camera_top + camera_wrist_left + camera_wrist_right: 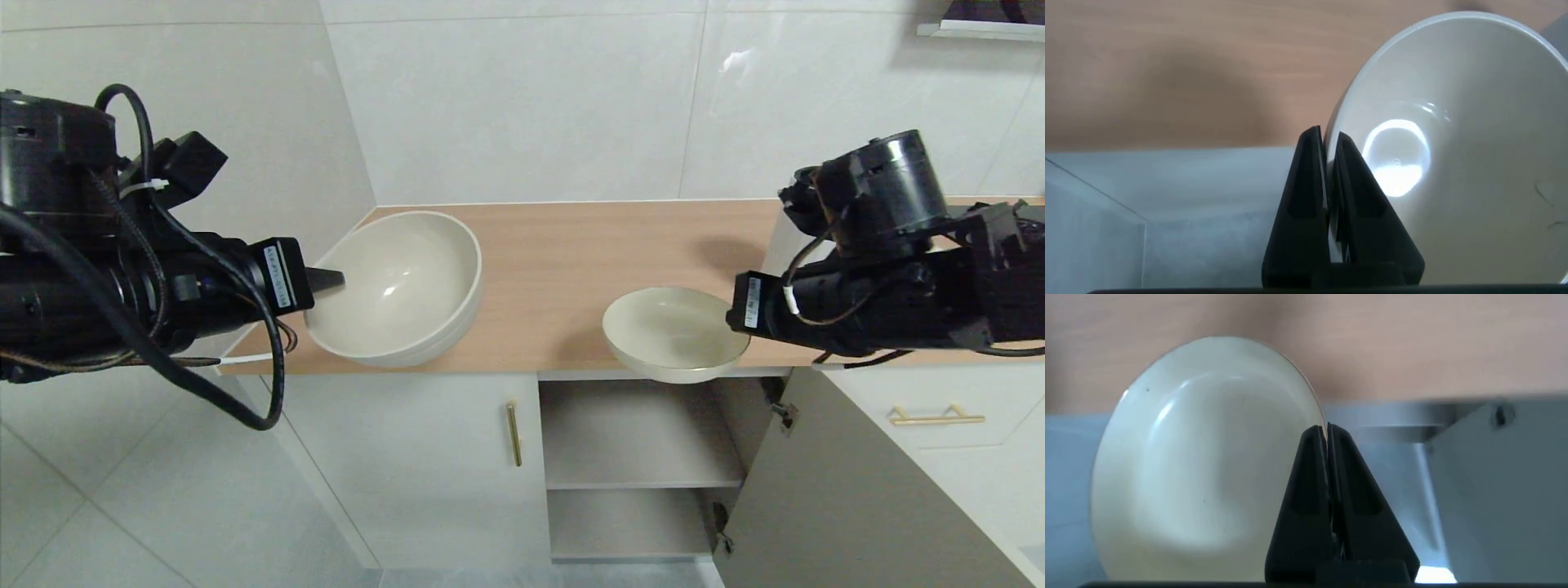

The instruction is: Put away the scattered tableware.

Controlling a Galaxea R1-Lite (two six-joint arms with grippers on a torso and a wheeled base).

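Overall, we record a wooden counter (pixel 563 253) running left to right against a tiled wall, with a white cabinet (pixel 637 441) below it. The cabinet's right door (pixel 841 490) stands open and exposes two bare shelves. The door to its left is closed and carries a gold handle (pixel 513 434).

Next, we locate the large bowl (pixel 408 278) at the left end of the counter, by the near edge. It is strongly tilted, with its opening facing left and up. We cannot tell whether its base touches the counter.

We locate the small bowl (pixel 673 331) right of centre. It sits roughly level and overhangs the counter's near edge, directly above the open compartment.

The left gripper (pixel 331 280) is pinched on the left rim of the large bowl, one finger inside and one outside, as the left wrist view confirms (pixel 1328 143). The right gripper (pixel 732 314) is pinched on the right rim of the small bowl (pixel 1200 457), its fingers (pixel 1310 457) pressed against the thin edge.
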